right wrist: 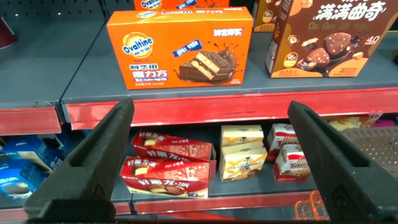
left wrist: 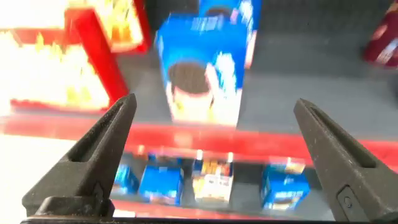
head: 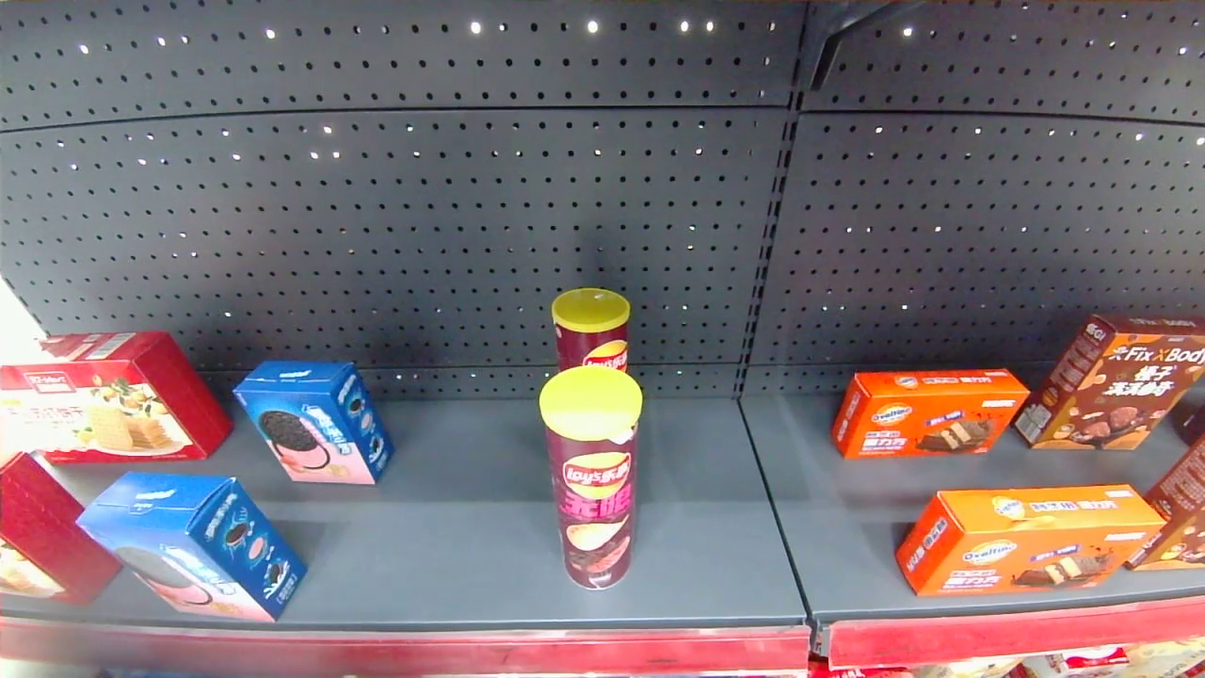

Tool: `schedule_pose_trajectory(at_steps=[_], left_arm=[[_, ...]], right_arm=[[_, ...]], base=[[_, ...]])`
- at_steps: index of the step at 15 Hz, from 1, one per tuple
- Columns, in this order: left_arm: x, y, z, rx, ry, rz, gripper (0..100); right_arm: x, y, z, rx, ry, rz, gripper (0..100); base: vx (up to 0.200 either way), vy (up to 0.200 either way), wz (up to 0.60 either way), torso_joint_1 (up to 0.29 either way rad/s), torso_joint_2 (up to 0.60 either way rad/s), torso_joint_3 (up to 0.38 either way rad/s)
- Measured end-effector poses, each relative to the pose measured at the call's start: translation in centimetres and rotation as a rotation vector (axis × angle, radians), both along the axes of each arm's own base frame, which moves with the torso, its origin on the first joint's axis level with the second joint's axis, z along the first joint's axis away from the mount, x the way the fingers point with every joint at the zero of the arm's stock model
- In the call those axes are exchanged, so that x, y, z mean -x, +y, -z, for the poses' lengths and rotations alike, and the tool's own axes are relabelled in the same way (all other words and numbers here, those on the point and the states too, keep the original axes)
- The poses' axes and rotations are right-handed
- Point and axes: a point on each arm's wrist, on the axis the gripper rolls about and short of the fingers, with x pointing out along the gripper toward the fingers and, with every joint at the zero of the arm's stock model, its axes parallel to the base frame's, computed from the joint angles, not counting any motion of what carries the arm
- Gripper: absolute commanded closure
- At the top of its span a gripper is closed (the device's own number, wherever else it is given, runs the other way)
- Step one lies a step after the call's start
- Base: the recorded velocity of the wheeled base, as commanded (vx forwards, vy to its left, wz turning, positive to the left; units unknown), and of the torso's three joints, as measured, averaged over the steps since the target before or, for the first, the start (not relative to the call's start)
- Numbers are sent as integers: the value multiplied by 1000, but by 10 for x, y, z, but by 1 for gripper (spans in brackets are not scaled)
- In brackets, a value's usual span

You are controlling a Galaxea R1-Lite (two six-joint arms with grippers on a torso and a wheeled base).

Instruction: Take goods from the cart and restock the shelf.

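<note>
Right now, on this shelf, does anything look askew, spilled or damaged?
The front blue cookie box and the rear blue cookie box stand turned at an angle to the shelf edge. Both chip cans stand upright. Nothing looks spilled or damaged.

lanes beside the cans

a tall maroon yellow-lidded can [head: 590, 476] stands mid-shelf, a second such can [head: 590, 331] just behind. the grey metal shelf board [head: 452, 508] lies bare from them to the blue cardboard boxes [head: 315, 421] and to the orange cardboard boxes [head: 927, 411].
</note>
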Motion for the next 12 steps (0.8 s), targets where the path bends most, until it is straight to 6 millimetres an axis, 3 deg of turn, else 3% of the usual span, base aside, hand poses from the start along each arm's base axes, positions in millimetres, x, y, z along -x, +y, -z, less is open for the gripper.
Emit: schedule_pose_trajectory(at_steps=[4, 8, 12], left_arm=[[19, 1, 22, 20, 4, 6, 0], [26, -7, 29, 57, -22, 279, 0], [30, -3, 30, 18, -70, 102, 0]], right_arm=[[0, 0, 0, 0, 0, -1, 0], [0, 0, 0, 0, 0, -1, 0], [0, 0, 0, 0, 0, -1, 0]], base=[[0, 0, 0, 0, 0, 0], [0, 0, 0, 0, 0, 0], [0, 0, 0, 0, 0, 0]])
